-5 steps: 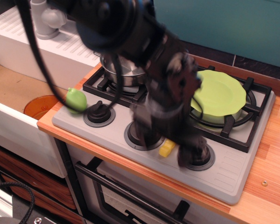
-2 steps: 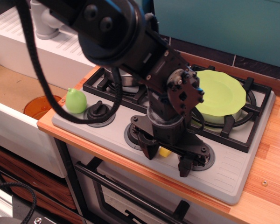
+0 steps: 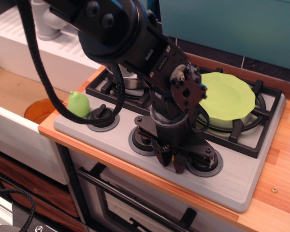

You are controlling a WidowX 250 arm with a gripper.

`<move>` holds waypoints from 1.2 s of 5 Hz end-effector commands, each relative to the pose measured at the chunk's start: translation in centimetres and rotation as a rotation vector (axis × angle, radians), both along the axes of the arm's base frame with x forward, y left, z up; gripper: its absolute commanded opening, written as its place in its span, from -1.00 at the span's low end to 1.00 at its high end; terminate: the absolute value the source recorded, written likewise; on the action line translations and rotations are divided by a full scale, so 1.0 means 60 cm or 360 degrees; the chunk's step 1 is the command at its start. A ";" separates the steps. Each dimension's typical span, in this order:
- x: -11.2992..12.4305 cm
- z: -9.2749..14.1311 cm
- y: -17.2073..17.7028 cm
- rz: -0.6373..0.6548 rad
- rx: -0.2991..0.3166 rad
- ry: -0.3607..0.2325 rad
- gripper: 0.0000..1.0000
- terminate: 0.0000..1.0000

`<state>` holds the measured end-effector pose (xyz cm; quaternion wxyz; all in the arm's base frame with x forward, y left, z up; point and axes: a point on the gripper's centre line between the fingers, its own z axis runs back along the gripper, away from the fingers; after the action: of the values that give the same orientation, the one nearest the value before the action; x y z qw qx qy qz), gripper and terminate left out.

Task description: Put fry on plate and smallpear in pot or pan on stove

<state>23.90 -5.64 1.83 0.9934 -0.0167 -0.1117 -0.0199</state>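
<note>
My gripper (image 3: 170, 162) is down on the grey stove (image 3: 237, 179), between the middle knob (image 3: 141, 140) and the right knob (image 3: 207, 163). Its fingers have closed to a narrow gap over the spot where the yellow fry lay. The fry is mostly hidden between them. The lime-green plate (image 3: 229, 96) sits on the right burner grate, behind the gripper. The light-green smallpear (image 3: 78, 104) stands at the stove's left edge, beside the left knob (image 3: 100, 116). The steel pot (image 3: 128, 79) sits on the back left burner, mostly hidden by my arm.
An orange bowl (image 3: 38, 110) lies in the sink to the left, below the counter edge. A white drainboard with a grey faucet (image 3: 46, 21) is at the back left. The wooden counter (image 3: 280, 169) runs along the right of the stove.
The fingers stood wide open on either side of the yellow fry. They have now closed in on it and it barely shows. The pear, plate and pot have not moved.
</note>
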 end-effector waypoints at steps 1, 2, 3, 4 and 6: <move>0.002 0.017 0.018 -0.0047 -0.0020 0.0007 -1.00 -1.00; 0.000 0.057 0.035 -0.0082 0.0007 0.0082 -1.00 -1.00; 0.000 0.119 0.048 -0.0094 0.0044 0.0176 -1.00 -1.00; 0.010 0.176 0.051 -0.0089 0.0059 0.0265 -1.00 -1.00; 0.074 0.205 0.029 -0.0051 0.0067 0.0297 -1.00 -1.00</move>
<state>27.76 -3.88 12.73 0.9994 0.0014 0.0060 -0.0347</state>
